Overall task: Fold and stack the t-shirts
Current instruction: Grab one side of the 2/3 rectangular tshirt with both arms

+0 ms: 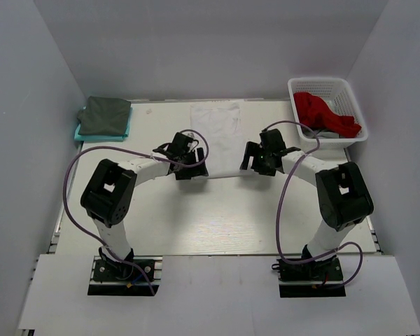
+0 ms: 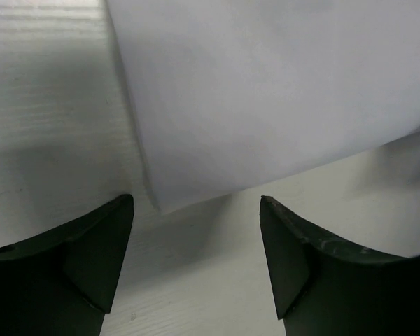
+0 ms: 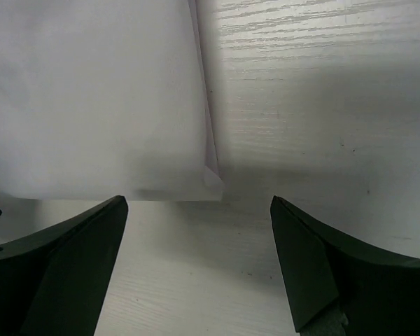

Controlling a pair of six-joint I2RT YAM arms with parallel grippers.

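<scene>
White t-shirt (image 1: 215,133) seems half-folded, with left gripper (image 2: 196,203) and right gripper (image 3: 199,203) agape at its near corners. Left of it, grey-green t-shirt (image 1: 103,115) tops teal t-shirt (image 1: 80,133); to its right, red cloth (image 1: 323,112) lies unfolded.

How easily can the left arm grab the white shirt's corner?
Probably quite easily. The left gripper is open, and the near corner of the white t-shirt lies on the table just ahead of it, with nothing in between.
</scene>
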